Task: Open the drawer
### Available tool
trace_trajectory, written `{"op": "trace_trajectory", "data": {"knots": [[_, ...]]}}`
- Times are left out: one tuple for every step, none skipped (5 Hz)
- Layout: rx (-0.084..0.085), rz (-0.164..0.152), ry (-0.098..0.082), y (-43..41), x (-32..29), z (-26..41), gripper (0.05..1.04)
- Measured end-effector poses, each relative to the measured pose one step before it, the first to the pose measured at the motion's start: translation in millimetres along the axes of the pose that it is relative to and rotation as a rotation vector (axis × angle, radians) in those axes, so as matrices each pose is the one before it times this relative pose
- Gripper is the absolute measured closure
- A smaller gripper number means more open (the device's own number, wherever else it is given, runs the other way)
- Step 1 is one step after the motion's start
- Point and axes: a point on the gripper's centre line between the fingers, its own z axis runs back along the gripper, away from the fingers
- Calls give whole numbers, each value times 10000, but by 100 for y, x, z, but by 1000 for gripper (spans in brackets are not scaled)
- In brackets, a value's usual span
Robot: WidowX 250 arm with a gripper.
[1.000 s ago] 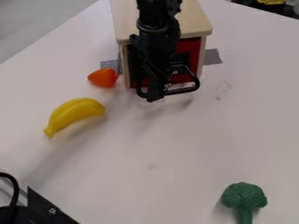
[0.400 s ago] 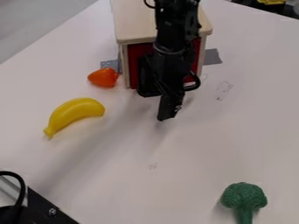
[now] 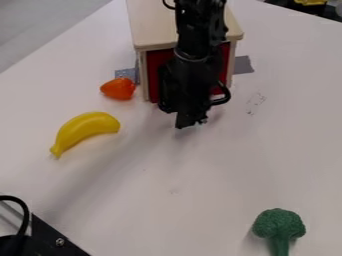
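Now the gripper (image 3: 190,122) has eased back up the frame, tip nearer the red drawer (image 3: 154,70) at upper centre, after swinging right and down a moment ago. The drawer looks no further out, so you probably still need a hold on the handle (image 3: 224,95) before pulling. You can't tell whether the jaws are spread or pressed together (the arm's dark bulk hides too much). On the white table (image 3: 214,175), you have the banana (image 3: 83,131) at left, broccoli (image 3: 279,223) at lower right and grey floor (image 3: 40,25) at upper left.
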Motion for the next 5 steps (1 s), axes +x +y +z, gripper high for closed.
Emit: {"op": "trace_trajectory", "data": {"knots": [[-7, 14, 13, -26, -41, -29, 860], [68, -258, -26, -652, -249, 83, 888], [28, -412, -36, -1476, -495, 481, 913], [36, -286, -34, -919, -287, 198, 936], [41, -256, -83, -895, -177, 390, 940]]}}
